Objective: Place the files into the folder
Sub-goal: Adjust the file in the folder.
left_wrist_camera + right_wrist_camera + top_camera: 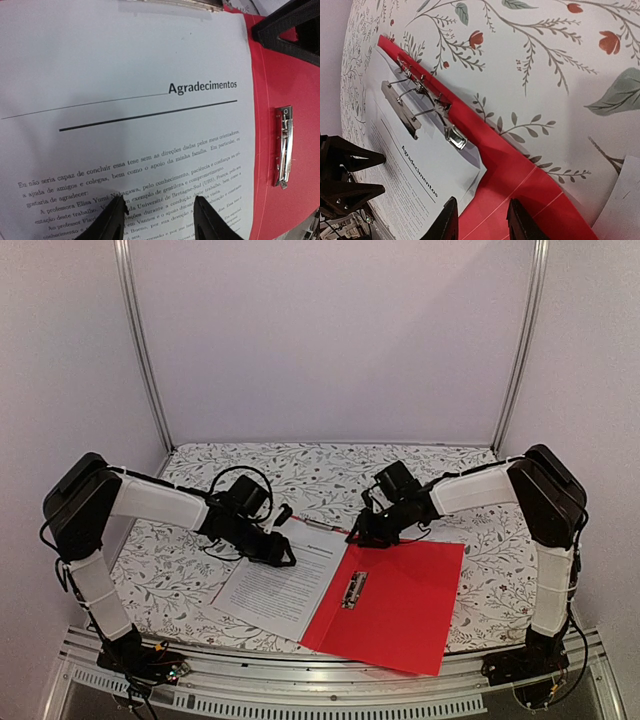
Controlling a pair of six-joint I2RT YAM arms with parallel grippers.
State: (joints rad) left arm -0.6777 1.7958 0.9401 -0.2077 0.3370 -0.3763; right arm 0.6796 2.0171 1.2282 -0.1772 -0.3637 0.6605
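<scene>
The red folder (405, 605) lies open on the table. A white printed sheet (280, 580), headed "Agradecimentos", lies on its left half. My left gripper (283, 554) is open, its tips low over the sheet's text (157, 205). My right gripper (362, 532) is open at the folder's far edge, its fingers over the sheet's corner (465, 180) and the red cover (520, 170). A metal clamp bar (400, 107) stands over the sheet's top edge. A second metal clip (353, 589) lies along the spine and also shows in the left wrist view (283, 146).
The table carries a floral cloth (200, 580). Its near edge is a metal rail (330, 680). Metal frame posts (145, 350) stand at the back corners. Another white sheet's corner (625, 200) shows at the right of the right wrist view.
</scene>
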